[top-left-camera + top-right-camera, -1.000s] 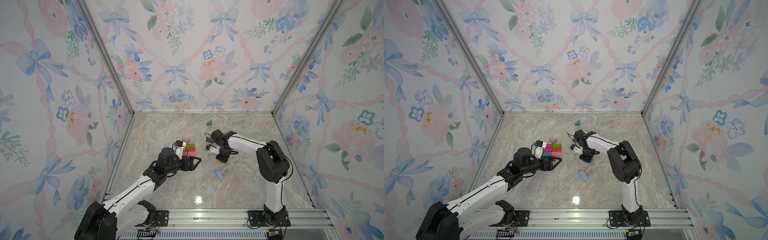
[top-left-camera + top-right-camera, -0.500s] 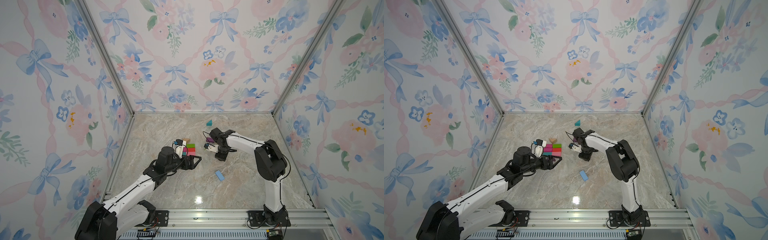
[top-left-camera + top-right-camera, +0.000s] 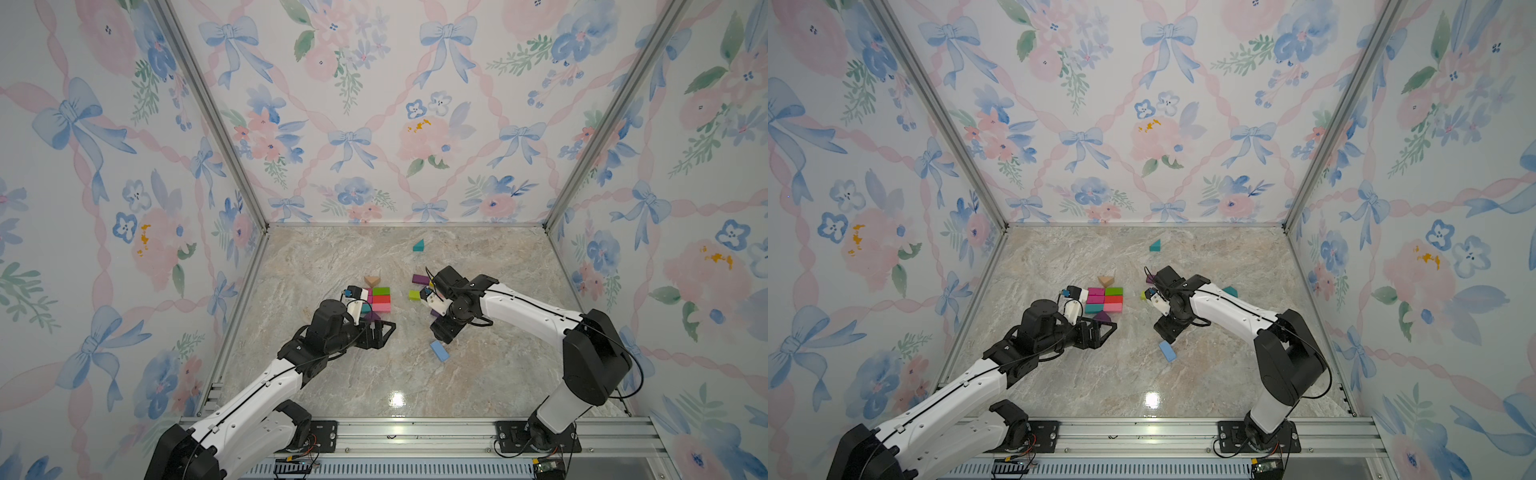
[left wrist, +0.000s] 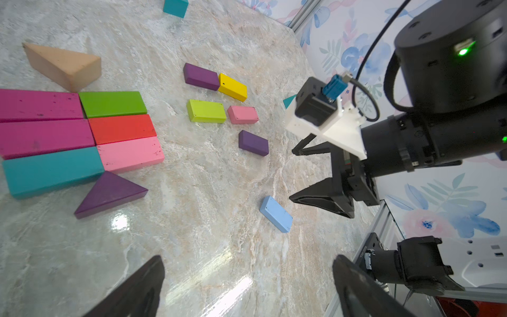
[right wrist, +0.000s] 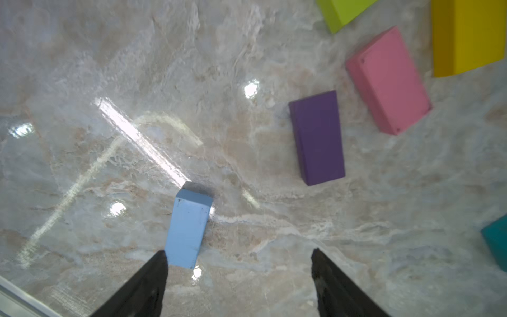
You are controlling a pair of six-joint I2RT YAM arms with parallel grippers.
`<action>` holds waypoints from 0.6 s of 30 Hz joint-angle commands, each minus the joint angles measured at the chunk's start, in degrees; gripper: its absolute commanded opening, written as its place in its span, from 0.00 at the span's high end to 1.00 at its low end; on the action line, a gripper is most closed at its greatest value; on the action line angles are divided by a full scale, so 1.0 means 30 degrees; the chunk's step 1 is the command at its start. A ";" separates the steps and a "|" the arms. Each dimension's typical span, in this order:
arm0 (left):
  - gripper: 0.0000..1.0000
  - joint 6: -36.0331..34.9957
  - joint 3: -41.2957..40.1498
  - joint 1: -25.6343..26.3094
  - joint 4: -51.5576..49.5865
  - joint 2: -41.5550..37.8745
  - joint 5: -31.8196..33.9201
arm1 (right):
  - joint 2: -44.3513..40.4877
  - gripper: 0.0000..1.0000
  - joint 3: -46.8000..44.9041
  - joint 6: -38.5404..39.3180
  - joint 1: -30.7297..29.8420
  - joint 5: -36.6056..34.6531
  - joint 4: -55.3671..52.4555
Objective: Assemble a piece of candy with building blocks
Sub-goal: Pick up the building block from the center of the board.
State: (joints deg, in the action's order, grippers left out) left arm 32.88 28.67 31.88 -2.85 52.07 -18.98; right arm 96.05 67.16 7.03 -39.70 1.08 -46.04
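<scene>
Magenta, green, red, pink and teal bricks are already packed into a body on the counter, flanked by a tan prism and a purple prism. Loose bricks are left unplaced nearby, and the left tool and right tool are held spread and empty.

Bright, even overhead light. Glare patches on glossy bench; soft, short shadows. Wrist views wide-angle, bowed at edges; near fingers out of focus.

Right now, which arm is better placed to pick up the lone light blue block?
The right. The right hand, open, hovers close beside the light blue block; the left hand is farther away, by the brick cluster.
</scene>
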 commanded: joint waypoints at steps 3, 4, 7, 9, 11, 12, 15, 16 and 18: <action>0.02 -0.0104 -0.0553 0.1069 -0.0884 -0.0798 0.0775 | -0.0072 0.14 -0.2402 -0.4502 -0.0901 0.1741 0.2472; 0.02 -0.0010 -0.0563 0.1078 -0.0861 -0.0863 0.0783 | 0.0165 0.15 -0.2588 -0.4722 -0.1138 0.1694 0.2719; 0.02 0.0183 -0.0658 0.1129 -0.0886 -0.1159 0.0958 | 0.1047 0.17 -0.2643 -0.4742 -0.1613 0.1605 0.2852; 0.02 0.0268 -0.0677 0.1107 -0.0880 -0.1336 0.1090 | 0.1607 0.24 -0.2512 -0.4494 -0.1763 0.1441 0.2751; 0.02 0.0360 -0.0751 0.1095 -0.0873 -0.1469 0.1280 | 0.1980 0.36 -0.2281 -0.4231 -0.1848 0.1316 0.2649; 0.02 0.0400 -0.0738 0.1093 -0.0866 -0.1477 0.1339 | 0.2180 0.39 -0.2156 -0.4118 -0.1883 0.1308 0.2537; 0.02 0.0490 -0.0772 0.1093 -0.0877 -0.1528 0.1404 | 0.2779 0.48 -0.1554 -0.3422 -0.2058 0.0853 0.1673; 0.02 0.0508 -0.0811 0.1078 -0.0873 -0.1554 0.1434 | 0.2970 0.52 -0.1313 -0.3092 -0.2156 0.0537 0.1301; 0.02 0.0522 -0.0767 0.1038 -0.0878 -0.1607 0.1408 | 0.3265 0.63 -0.0897 -0.2381 -0.2376 -0.0208 0.0615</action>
State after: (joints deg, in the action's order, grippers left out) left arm 33.67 27.38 34.89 -4.43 48.14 -15.42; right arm 102.78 63.57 -3.25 -45.25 2.35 -41.19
